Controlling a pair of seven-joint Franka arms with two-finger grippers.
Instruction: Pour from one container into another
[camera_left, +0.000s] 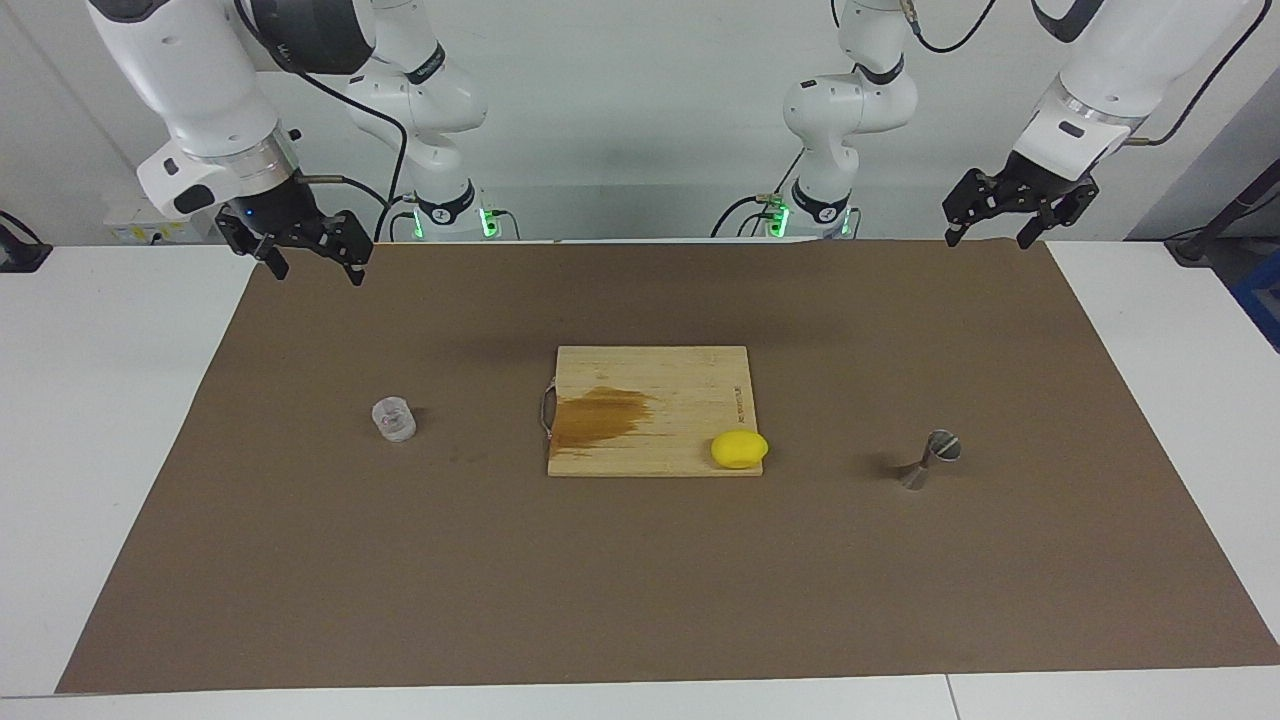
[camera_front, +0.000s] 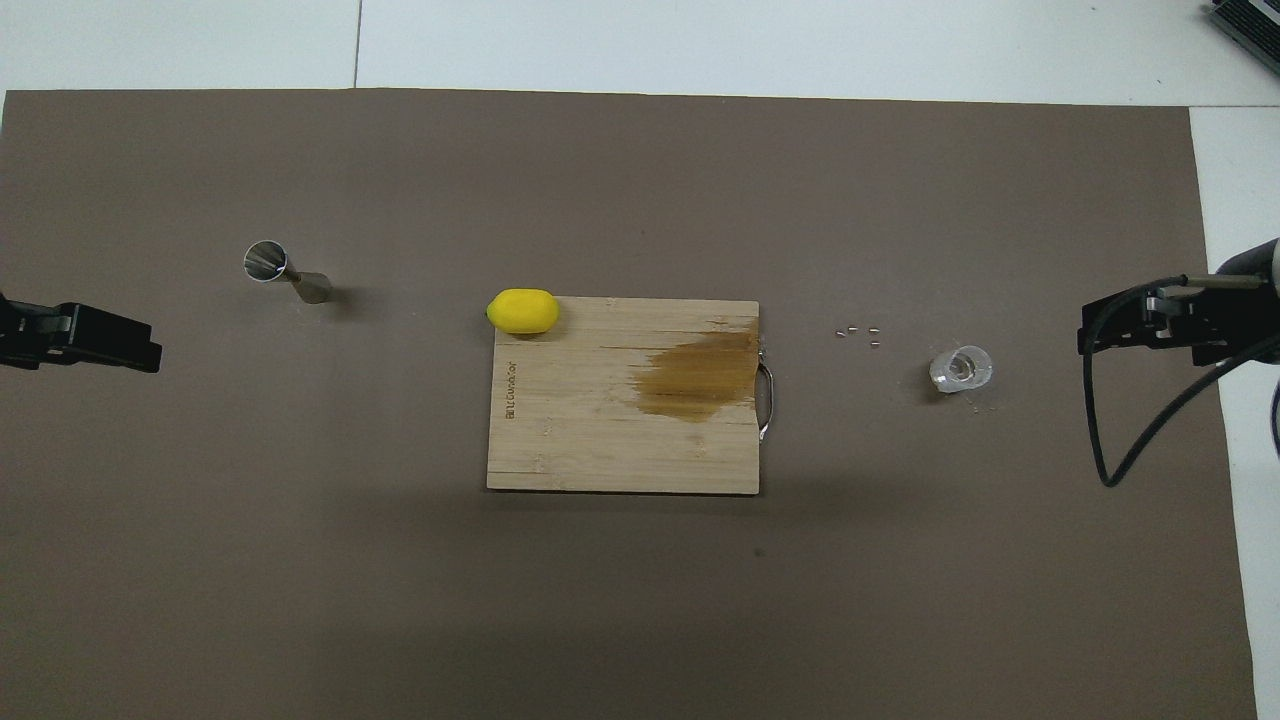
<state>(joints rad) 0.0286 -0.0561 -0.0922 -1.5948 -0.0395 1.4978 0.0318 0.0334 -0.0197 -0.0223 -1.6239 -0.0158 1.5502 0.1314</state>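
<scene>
The right gripper (camera_left: 310, 262) is hanging in the air over the brown mat at the right arm's end, about midway between front and back, its fingers spread and holding nothing. The glass cup (camera_left: 394, 419) is standing upright on the mat toward that same end, a few tiny specks (camera_front: 860, 335) lying near it. A wooden cutting board (camera_left: 690, 385) is sitting at the mat's middle (a brown stain is spreading from its handle edge), with a yellow lemon (camera_left: 739, 449) resting on its corner farthest from the robots. The metal jigger (camera_left: 930, 458) is standing toward the left arm's end. The left gripper (camera_left: 995, 228), fingers spread and empty, is hovering over the mat's end there.
</scene>
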